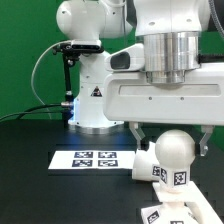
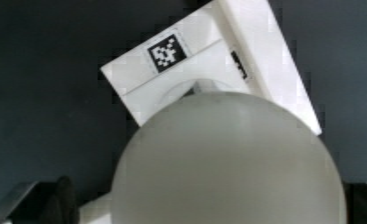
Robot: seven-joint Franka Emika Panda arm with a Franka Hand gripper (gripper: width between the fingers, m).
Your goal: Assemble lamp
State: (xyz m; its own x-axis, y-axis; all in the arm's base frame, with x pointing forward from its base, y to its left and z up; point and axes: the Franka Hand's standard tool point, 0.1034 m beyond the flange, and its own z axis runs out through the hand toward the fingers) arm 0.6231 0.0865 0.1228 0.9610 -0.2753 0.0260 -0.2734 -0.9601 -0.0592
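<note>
The white bulb [image 1: 172, 152] stands upright with its round head up and tags on its neck, over the flat stepped base [image 1: 165, 212] at the front of the exterior view's right. My gripper [image 1: 172, 140] hangs straight above it, open, with one finger on each side of the bulb's head and a gap showing on both sides. In the wrist view the bulb head [image 2: 224, 160] fills the middle, the dark fingertips [image 2: 29, 200] sit far apart at the corners, and the tagged base [image 2: 198, 60] lies beyond it. Another white part [image 1: 141, 168], perhaps the shade, lies beside the bulb.
The marker board [image 1: 92, 157] lies flat on the black table on the exterior view's left of the bulb. The robot's white body [image 1: 95, 95] stands behind it, with a black cable and stand further left.
</note>
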